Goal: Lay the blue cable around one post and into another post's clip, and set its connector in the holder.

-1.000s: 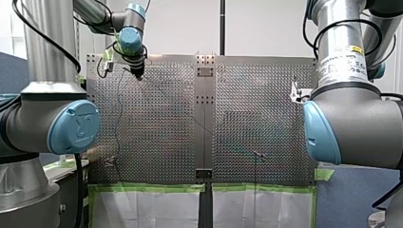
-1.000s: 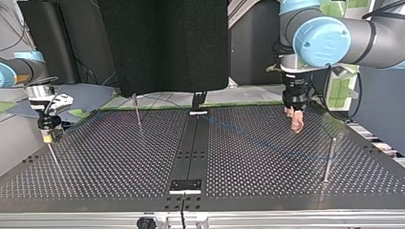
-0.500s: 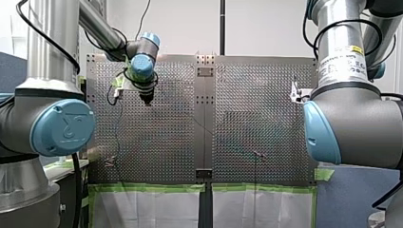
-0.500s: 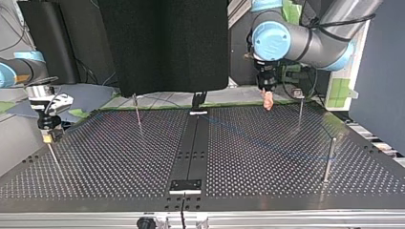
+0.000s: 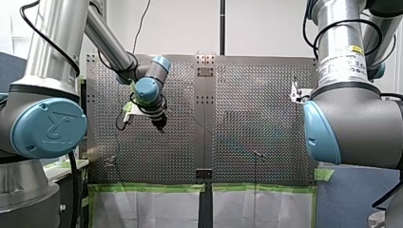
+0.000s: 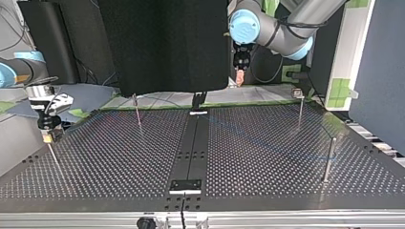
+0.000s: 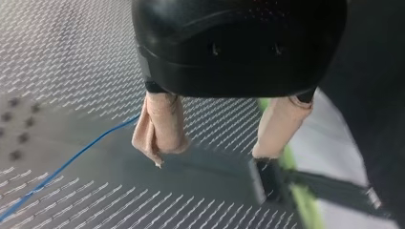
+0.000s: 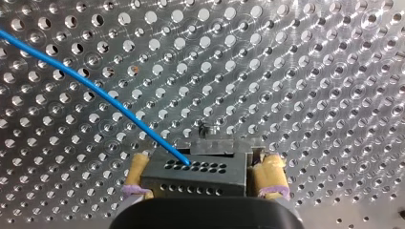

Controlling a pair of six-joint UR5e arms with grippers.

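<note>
Perforated table carried the blue cable, which ran loose from the connector clamped between my right gripper's yellow pads. My left gripper hung well apart from the connector, jaws spread and empty; routing judged unfinished, next requiring a descent onto the cable.

The left gripper hangs high with beige fingers spread apart, while the right gripper pinches the connector.
</note>
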